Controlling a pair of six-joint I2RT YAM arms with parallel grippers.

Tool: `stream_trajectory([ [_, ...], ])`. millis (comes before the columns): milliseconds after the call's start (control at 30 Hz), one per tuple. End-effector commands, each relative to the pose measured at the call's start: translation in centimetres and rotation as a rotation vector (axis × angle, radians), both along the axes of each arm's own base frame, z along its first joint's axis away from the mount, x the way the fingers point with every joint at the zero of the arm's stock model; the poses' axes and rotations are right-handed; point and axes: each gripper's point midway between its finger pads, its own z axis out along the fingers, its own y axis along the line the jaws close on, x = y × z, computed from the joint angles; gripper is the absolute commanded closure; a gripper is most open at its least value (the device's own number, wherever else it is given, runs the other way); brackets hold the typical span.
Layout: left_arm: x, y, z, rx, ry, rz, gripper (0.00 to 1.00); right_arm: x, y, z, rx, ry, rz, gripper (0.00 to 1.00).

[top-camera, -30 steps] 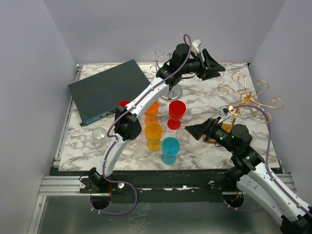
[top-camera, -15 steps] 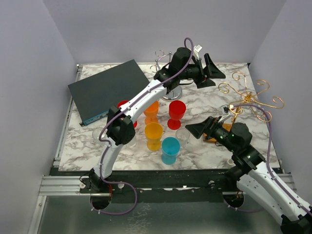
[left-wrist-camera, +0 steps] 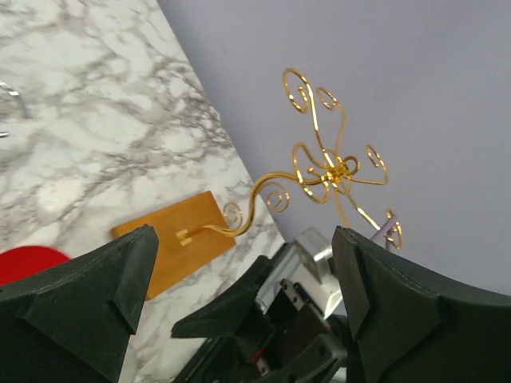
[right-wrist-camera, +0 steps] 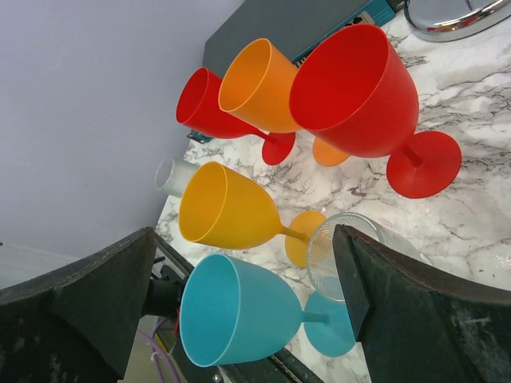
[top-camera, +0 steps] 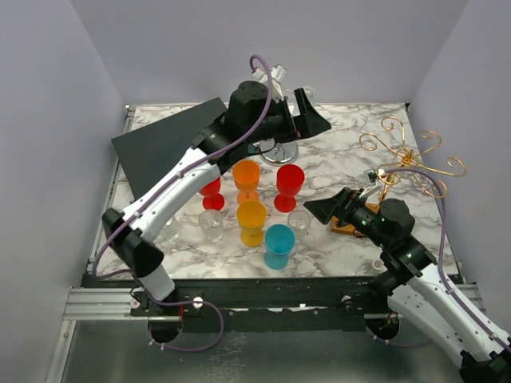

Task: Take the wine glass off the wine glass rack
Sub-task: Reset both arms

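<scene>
Currently, left gripper (left-wrist-camera: 243, 259) spread wide, facing gold rack (left-wrist-camera: 327, 171); right gripper (right-wrist-camera: 243, 267) spread, facing red goblet (right-wrist-camera: 351, 92).

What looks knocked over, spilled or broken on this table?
Nothing stands out. The coloured goblets all stand upright, nothing looks spilled or broken, and the gold rack sits on its wooden base. The dark box just lies at a slant to the table edge.
</scene>
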Motion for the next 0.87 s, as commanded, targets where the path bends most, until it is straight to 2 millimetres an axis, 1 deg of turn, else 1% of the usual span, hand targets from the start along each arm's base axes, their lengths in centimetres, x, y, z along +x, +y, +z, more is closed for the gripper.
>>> stream_trajectory([
  [0,-1.0,5.7,-1.2,0.154,-0.118,0.158,0.01,-0.1,0.2,4.9,0.059,-0.134,0.013,0.0],
  [100,-2.4,8.7,-1.6,0.193,-0.14,0.217,0.01,0.0,0.3,4.9,0.055,-0.132,0.013,0.0],
  [133,-2.6,9.5,-2.2,0.214,-0.138,0.236,0.01,0.1,0.2,4.8,0.052,-0.129,0.006,0.0],
  [167,-3.0,10.4,-2.2,0.223,-0.141,0.255,0.01,0.2,0.1,4.7,0.052,-0.124,-0.001,0.0],
  [233,-3.7,11.8,-2.5,0.241,-0.143,0.283,0.01,0.3,0.0,4.5,0.053,-0.123,-0.013,0.0],
  [300,-4.2,13.0,-2.8,0.259,-0.145,0.304,0.01,0.2,-0.3,3.9,0.044,-0.102,-0.021,0.0],
  [367,-4.6,13.9,-3.0,0.269,-0.144,0.326,0.01,0.1,-0.5,3.9,0.046,-0.104,-0.027,0.0],
  [533,-5.1,15.4,-3.9,0.298,-0.135,0.367,0.01,0.0,-0.6,3.7,0.048,-0.104,-0.034,0.0],
  [600,-5.1,15.8,-3.9,0.303,-0.137,0.38,0.01,-0.1,-0.7,3.7,0.044,-0.104,-0.034,0.0],
  [833,-5.1,16.2,-4.0,0.318,-0.145,0.389,0.01,0.0,-0.9,3.6,0.043,-0.1,-0.05,0.0],
])
